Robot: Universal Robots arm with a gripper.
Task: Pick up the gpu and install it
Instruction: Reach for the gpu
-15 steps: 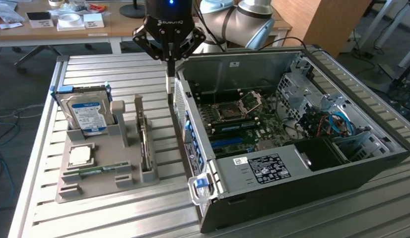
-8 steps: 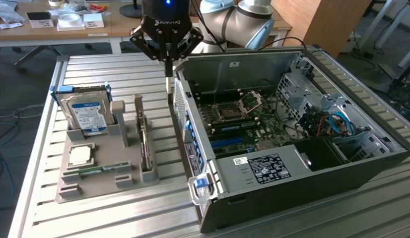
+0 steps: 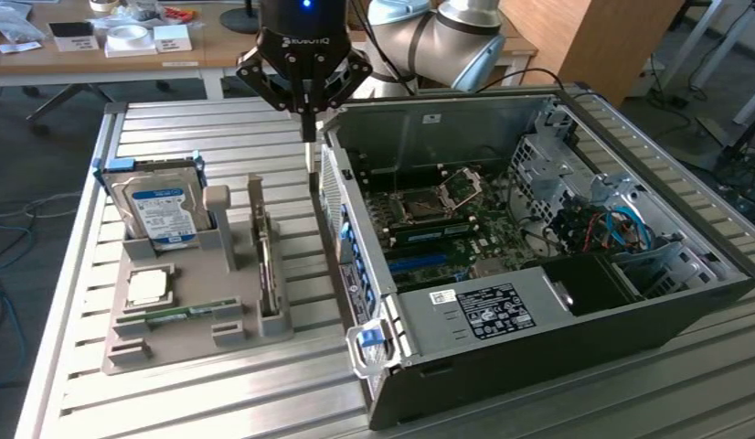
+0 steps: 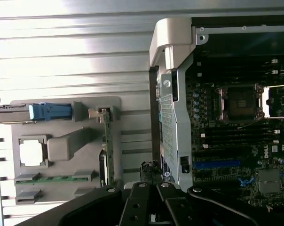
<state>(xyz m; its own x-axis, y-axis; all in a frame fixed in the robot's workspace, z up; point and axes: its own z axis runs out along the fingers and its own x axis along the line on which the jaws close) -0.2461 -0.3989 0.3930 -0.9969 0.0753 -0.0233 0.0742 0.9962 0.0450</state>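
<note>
Nearest, the grey holder (image 3: pixel 170 338) carries the gpu (image 3: pixel 269 265), standing on edge in its slot on the side facing the open computer case (image 3: pixel 500 366). Nothing touches it, so the pick-up is not yet done, and no card stands on the motherboard (image 3: pixel 451 229). Farther back, the gripper (image 3: pixel 308 128) hangs above the gap between holder and case, its fingers pressed together on nothing.

1. The gripper (image 3: pixel 308 128) is black, built of jointed bars (image 4: pixel 132 207) with round pins (image 4: pixel 141 185) and white lettering (image 3: pixel 307 41).
2. A blue light (image 3: pixel 307 4) glows above it.
3. The arm (image 3: pixel 463 37) is silvery grey, with fat rounded joints.
</note>
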